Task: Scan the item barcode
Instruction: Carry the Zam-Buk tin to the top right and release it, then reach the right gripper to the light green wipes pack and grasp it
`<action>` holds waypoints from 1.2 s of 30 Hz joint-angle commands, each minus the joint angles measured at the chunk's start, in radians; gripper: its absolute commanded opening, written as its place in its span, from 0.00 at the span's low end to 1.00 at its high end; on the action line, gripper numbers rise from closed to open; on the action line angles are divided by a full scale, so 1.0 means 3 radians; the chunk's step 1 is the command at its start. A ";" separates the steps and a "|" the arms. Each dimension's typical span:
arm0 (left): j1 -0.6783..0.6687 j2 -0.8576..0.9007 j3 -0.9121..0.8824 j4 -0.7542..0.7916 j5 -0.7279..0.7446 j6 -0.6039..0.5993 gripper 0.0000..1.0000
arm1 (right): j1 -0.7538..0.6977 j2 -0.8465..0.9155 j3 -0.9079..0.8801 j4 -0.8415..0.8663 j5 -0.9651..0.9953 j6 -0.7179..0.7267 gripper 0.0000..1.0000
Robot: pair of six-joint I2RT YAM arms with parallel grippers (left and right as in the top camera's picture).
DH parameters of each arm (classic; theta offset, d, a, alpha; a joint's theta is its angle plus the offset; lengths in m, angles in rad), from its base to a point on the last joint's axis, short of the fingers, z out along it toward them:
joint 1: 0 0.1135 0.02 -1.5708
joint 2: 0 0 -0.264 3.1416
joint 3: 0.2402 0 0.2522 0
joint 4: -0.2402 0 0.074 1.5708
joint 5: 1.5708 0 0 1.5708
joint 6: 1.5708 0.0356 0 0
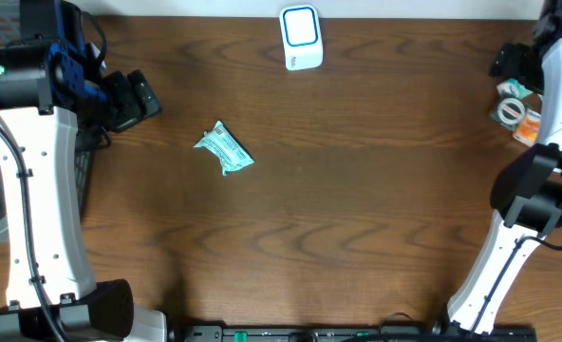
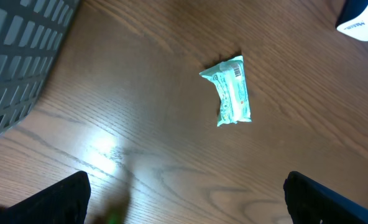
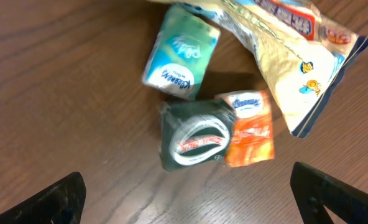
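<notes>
Dark wood table [image 1: 357, 218]. Left gripper [image 2: 187, 202] hangs wide open and empty. The packet [image 2: 230, 90] lies flat well ahead of its jaws, barcode [image 2: 237, 72] up, scanner [image 1: 301, 36] beyond to the right. Right gripper [image 3: 187, 199] is spread wide too, holding nothing, with a pile [image 3: 193, 142] of packs ahead between its jaws.

Packet [image 1: 223, 149] on table [image 1: 357, 199], before scanner [image 1: 301, 38]

basket [image 2: 16, 56]: left edge | tissue pack [image 3: 181, 53], dark green pack, orange packet [image 3: 252, 134], snack bag [image 3: 302, 68]: clustered
</notes>
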 commanded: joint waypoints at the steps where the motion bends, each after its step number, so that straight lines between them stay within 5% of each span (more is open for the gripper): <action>1: 0.0008 -0.0028 0.0027 -0.0011 -0.0018 0.0008 0.98 | 0.0013 -0.0056 -0.0034 -0.0037 -0.0203 0.0039 0.99; 6: 0.0008 -0.0028 0.0027 -0.0011 -0.0018 0.0008 0.98 | 0.0074 -0.0057 -0.0033 -0.0102 -0.0910 0.0041 0.99; 13: 0.0008 -0.0028 0.0027 -0.0011 -0.0018 0.0008 0.98 | 0.0408 -0.0056 -0.0074 -0.0257 -0.2986 -0.0301 0.97; 15: 0.0008 -0.0028 0.0027 -0.0011 -0.0018 0.0008 0.98 | 0.0650 -0.0056 -0.0074 -0.0304 -0.2885 -0.0409 0.95; 19: 0.0008 -0.0028 0.0027 -0.0011 -0.0018 0.0008 0.98 | 0.1301 -0.0052 -0.0102 -0.0342 -0.2372 -0.0540 0.71; 23: 0.0008 -0.0028 0.0027 -0.0011 -0.0018 0.0008 0.98 | 0.1911 -0.0052 -0.0153 -0.0200 -0.1898 -0.0538 0.72; 26: 0.0008 -0.0028 0.0027 -0.0011 -0.0018 0.0008 0.98 | 0.2366 -0.0052 -0.0228 0.0015 -0.1607 -0.0427 0.62; 32: 0.0008 -0.0028 0.0027 -0.0011 -0.0018 0.0008 0.98 | 0.3225 -0.0052 -0.0444 0.0501 -0.0496 -0.0258 0.75; 36: 0.0008 -0.0028 0.0027 -0.0011 -0.0018 0.0008 0.98 | 0.3489 -0.0052 -0.0579 0.0767 -0.0383 -0.0247 0.79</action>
